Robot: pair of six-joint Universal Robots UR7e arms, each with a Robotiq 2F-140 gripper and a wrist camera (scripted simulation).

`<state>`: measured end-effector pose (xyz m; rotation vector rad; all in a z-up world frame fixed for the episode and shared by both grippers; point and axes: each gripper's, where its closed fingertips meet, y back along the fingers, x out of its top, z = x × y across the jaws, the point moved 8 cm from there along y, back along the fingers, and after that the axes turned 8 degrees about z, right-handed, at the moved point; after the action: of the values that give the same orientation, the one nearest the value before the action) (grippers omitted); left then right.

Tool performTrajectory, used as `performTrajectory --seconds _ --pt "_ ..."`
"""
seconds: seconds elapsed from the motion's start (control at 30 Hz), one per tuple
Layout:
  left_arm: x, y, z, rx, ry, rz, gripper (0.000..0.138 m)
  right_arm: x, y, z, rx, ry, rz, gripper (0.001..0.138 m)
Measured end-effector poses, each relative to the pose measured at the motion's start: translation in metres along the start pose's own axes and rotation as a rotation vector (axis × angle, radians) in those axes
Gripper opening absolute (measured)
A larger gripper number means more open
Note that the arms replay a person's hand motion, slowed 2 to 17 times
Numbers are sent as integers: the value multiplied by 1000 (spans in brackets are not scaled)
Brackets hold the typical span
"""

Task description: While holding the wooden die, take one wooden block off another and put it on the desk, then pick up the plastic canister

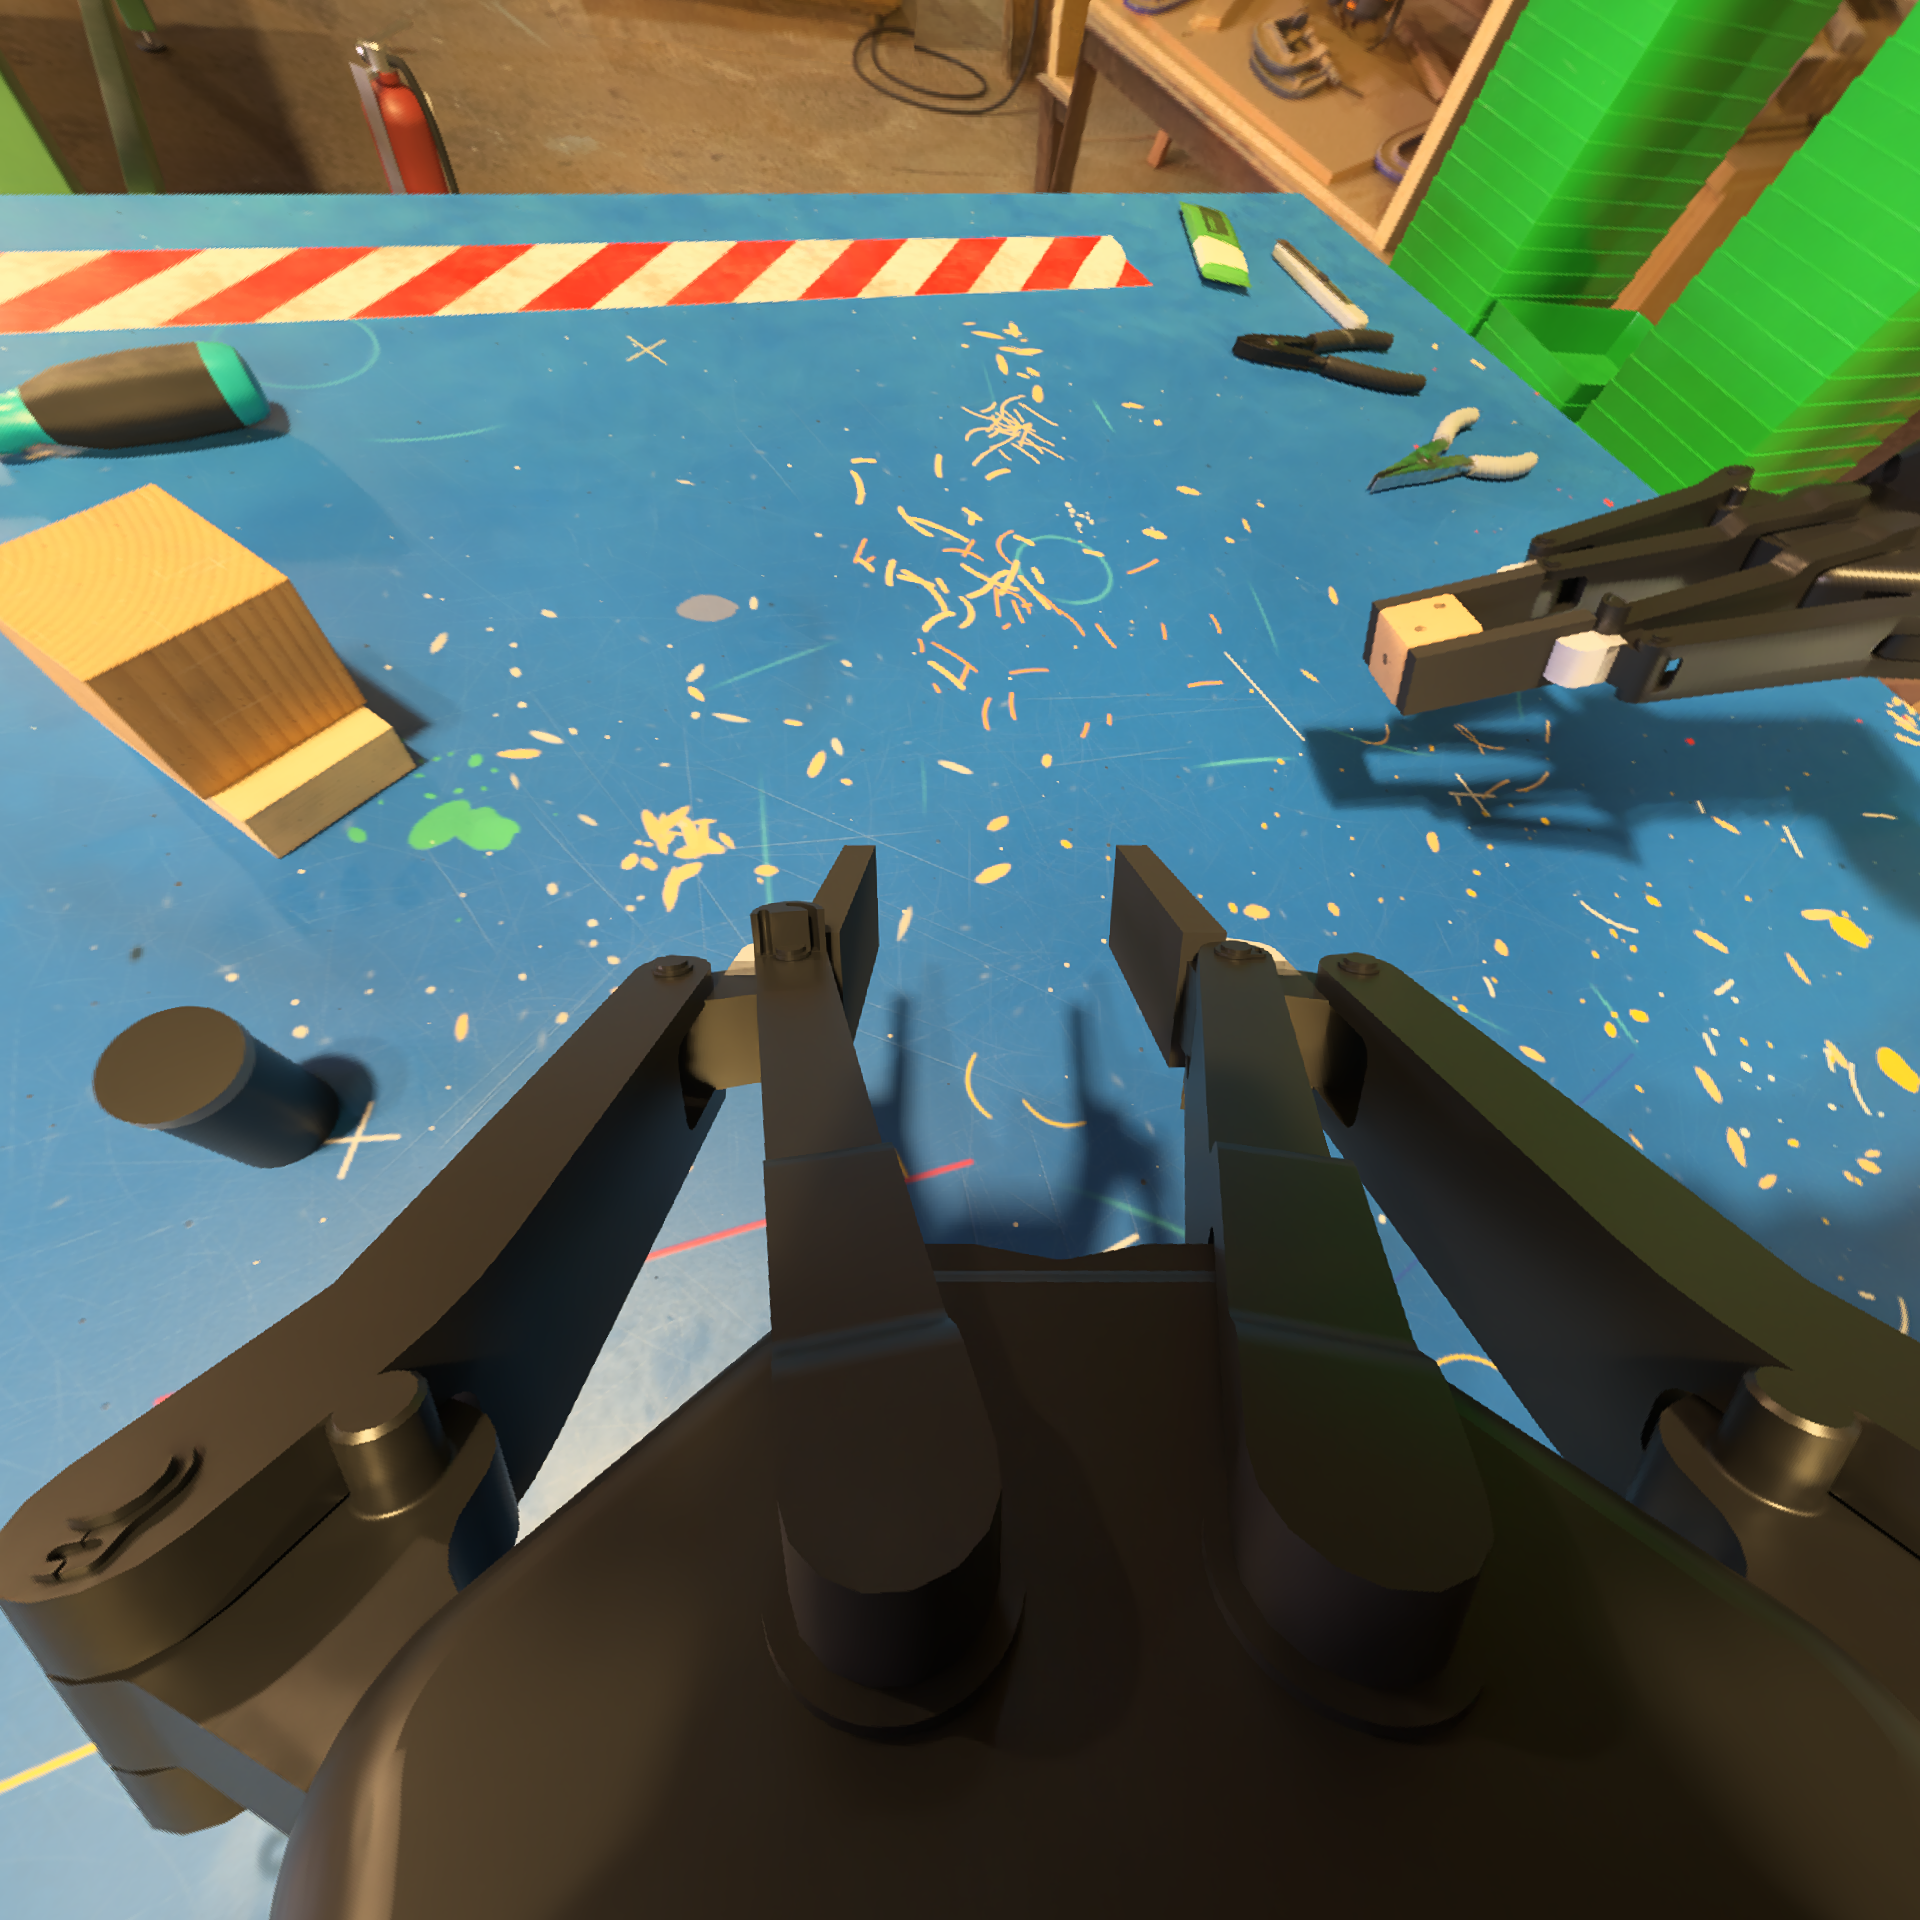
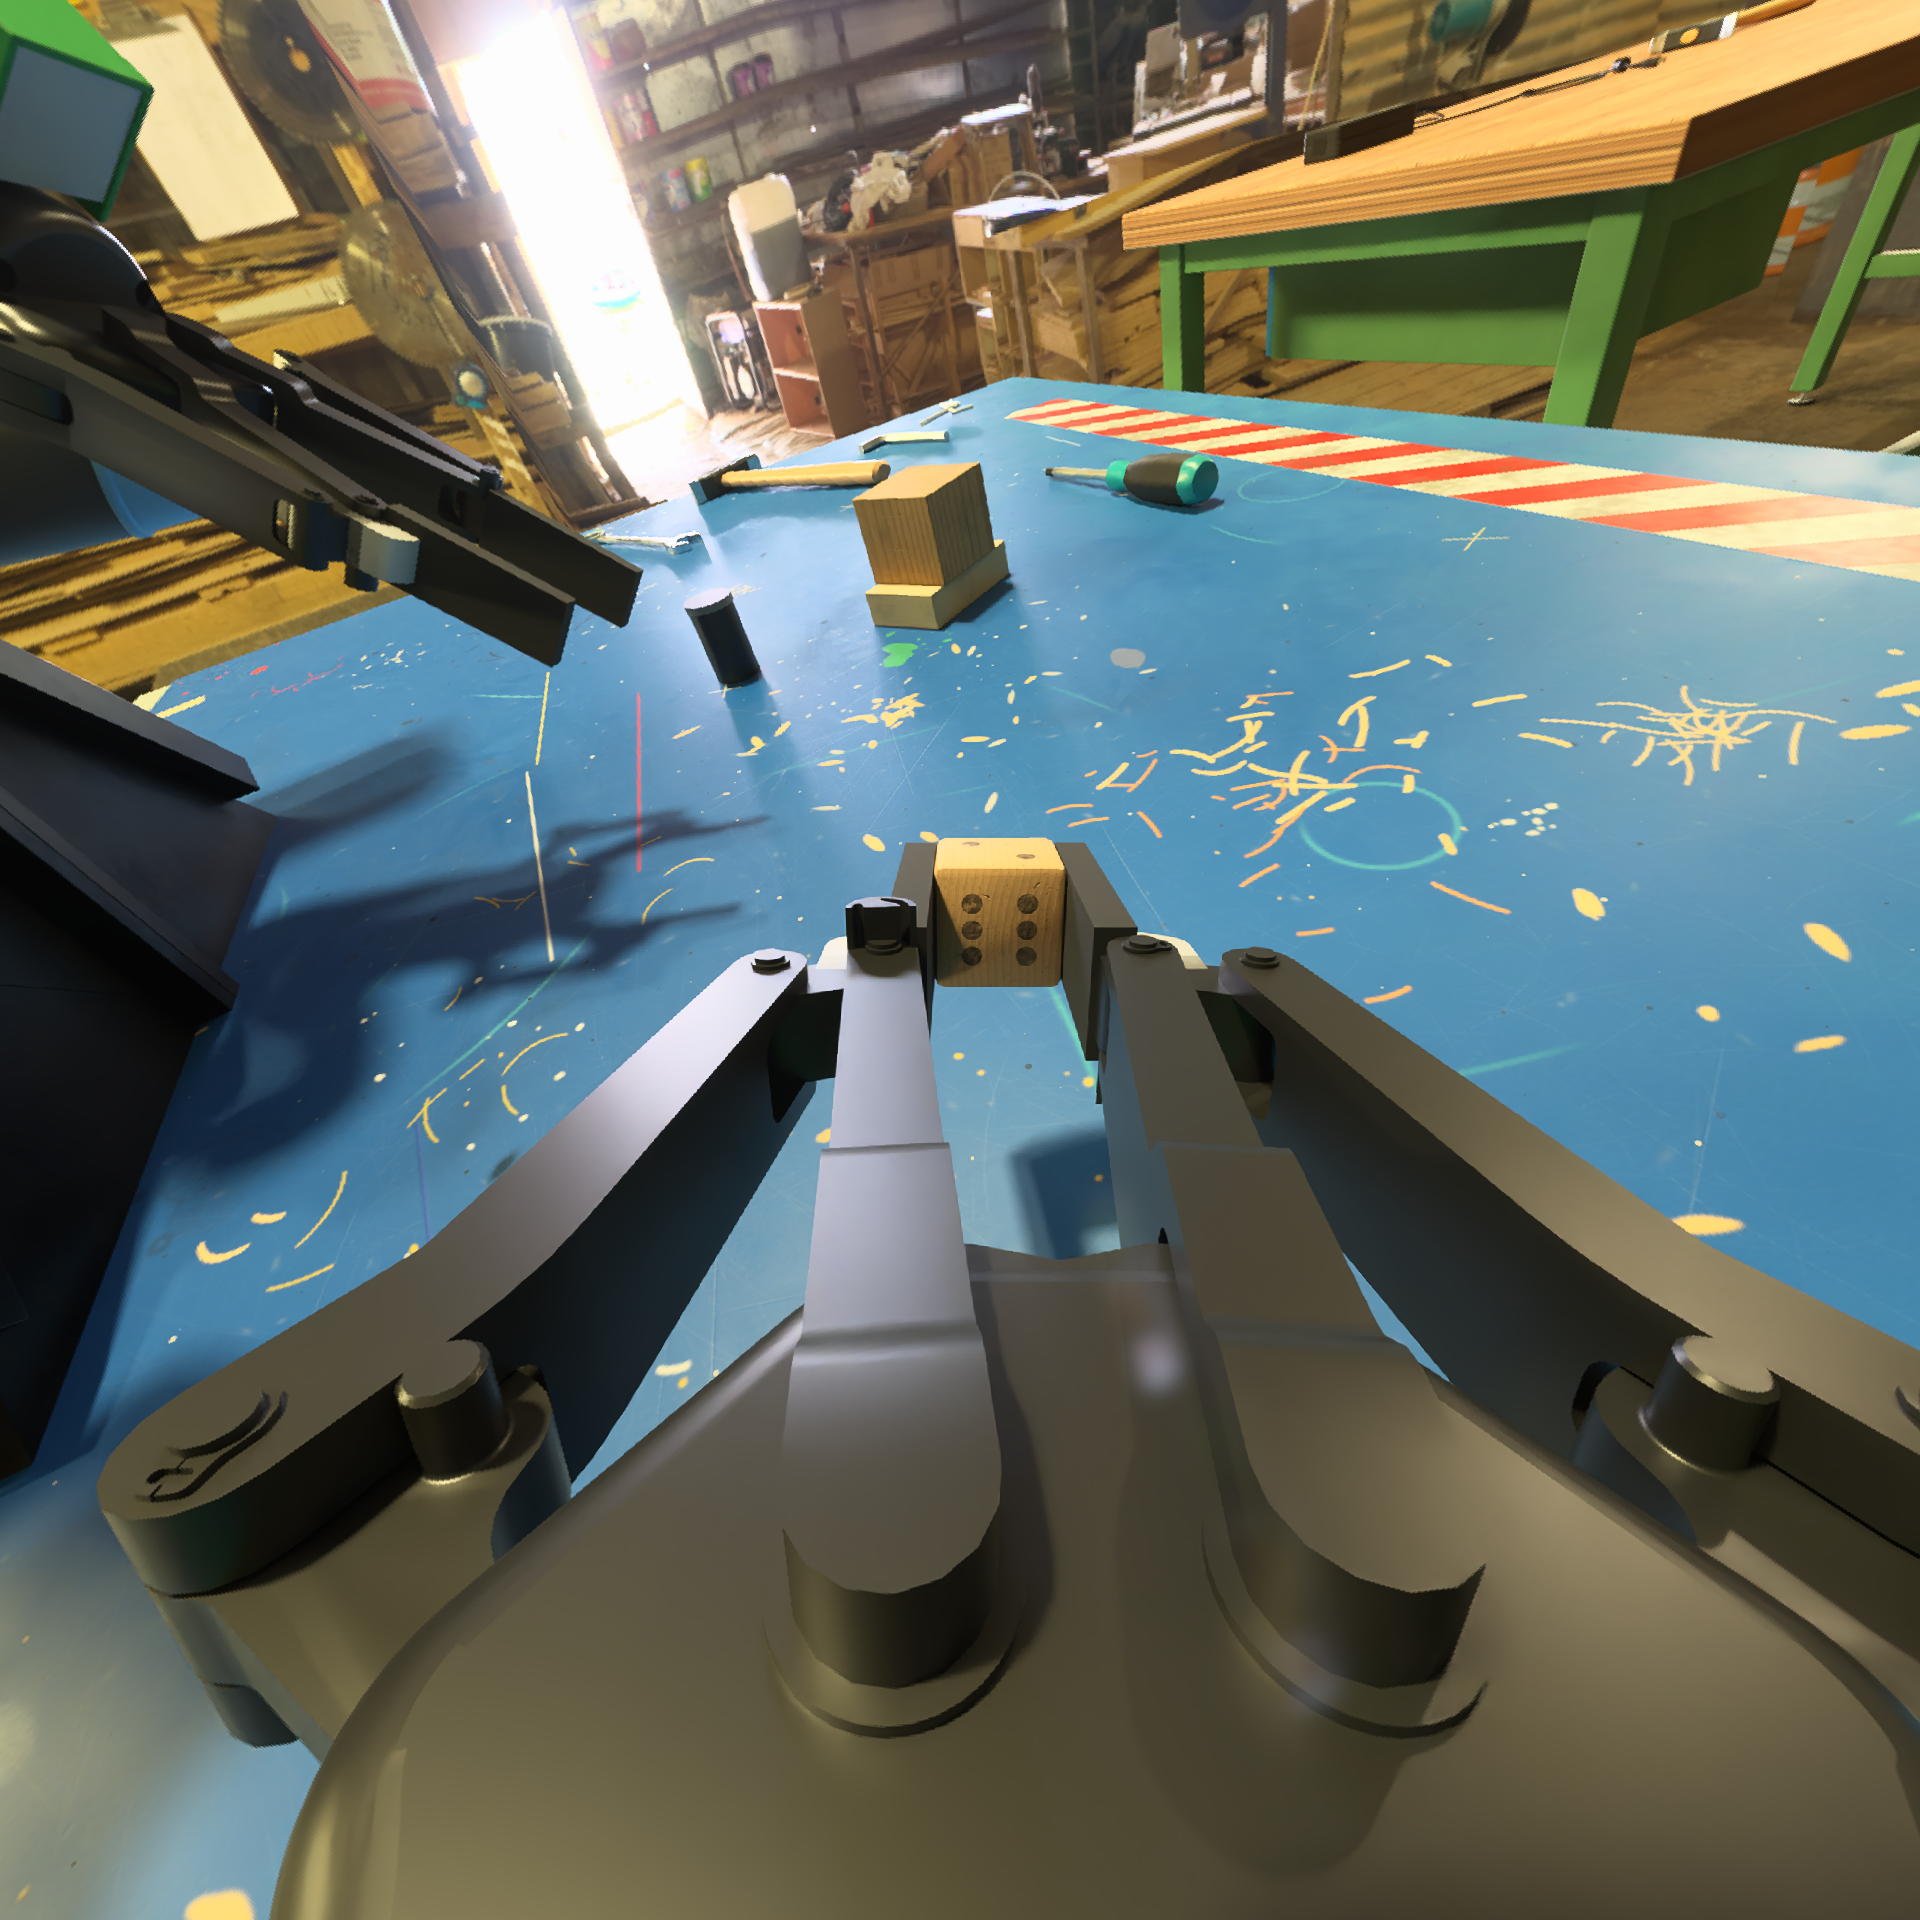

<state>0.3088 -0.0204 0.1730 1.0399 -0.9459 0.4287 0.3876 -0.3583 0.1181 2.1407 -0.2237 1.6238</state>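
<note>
My right gripper [image 2: 1000,914] is shut on the wooden die [image 2: 1000,912] and holds it above the blue desk; it also shows in the left wrist view [image 1: 1397,649] with the die [image 1: 1421,636]. My left gripper [image 1: 992,904] is open and empty above the desk; it shows in the right wrist view [image 2: 597,613] at upper left. A tall wooden block [image 1: 177,634] stands on a flat pale block [image 1: 317,774] at the left, also in the right wrist view [image 2: 925,525] [image 2: 935,597]. The dark plastic canister [image 1: 213,1086] stands upright at lower left, also far off [image 2: 722,636].
A teal-and-black screwdriver [image 1: 135,395] lies behind the blocks. Pliers [image 1: 1335,358], small cutters [image 1: 1455,457], a marker [image 1: 1317,283] and a green lighter-like item [image 1: 1216,244] lie at far right. A hammer [image 2: 795,478] lies beyond the blocks. Red-white tape [image 1: 561,275] marks the far edge.
</note>
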Motion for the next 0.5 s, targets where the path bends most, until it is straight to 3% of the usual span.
performTrajectory --seconds 0.5 --pt "27 3 -42 128 19 -5 61 1 -3 -4 4 17 -4 30"
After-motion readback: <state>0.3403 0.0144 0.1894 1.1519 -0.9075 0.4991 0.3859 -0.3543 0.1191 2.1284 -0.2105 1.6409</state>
